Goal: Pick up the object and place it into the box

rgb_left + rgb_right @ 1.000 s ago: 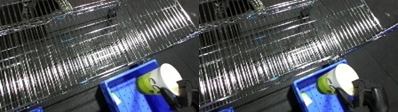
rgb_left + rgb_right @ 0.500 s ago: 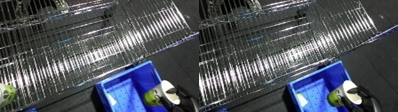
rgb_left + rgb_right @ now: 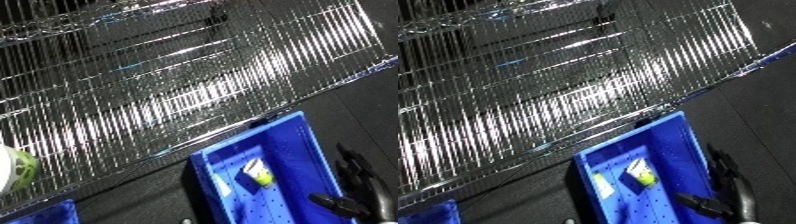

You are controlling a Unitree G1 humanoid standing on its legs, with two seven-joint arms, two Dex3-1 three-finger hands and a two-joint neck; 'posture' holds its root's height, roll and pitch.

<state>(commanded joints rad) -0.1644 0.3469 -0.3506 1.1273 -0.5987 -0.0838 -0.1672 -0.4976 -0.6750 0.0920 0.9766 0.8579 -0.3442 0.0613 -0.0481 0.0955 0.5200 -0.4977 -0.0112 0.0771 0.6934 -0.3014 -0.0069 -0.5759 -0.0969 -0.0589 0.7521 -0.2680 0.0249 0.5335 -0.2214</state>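
Object, a small yellow-white thing, lies on the floor of the blue bin, up and left of our right hand. That hand hangs over the bin's right wall, fingers straight, holding nothing. Left hand unseen.

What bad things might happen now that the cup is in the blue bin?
The right hand hangs just beside the bin, so pulling back carelessly might bump its wall. The cup lies on its side and may roll. Another cup sits at the shelf edge and might fall.
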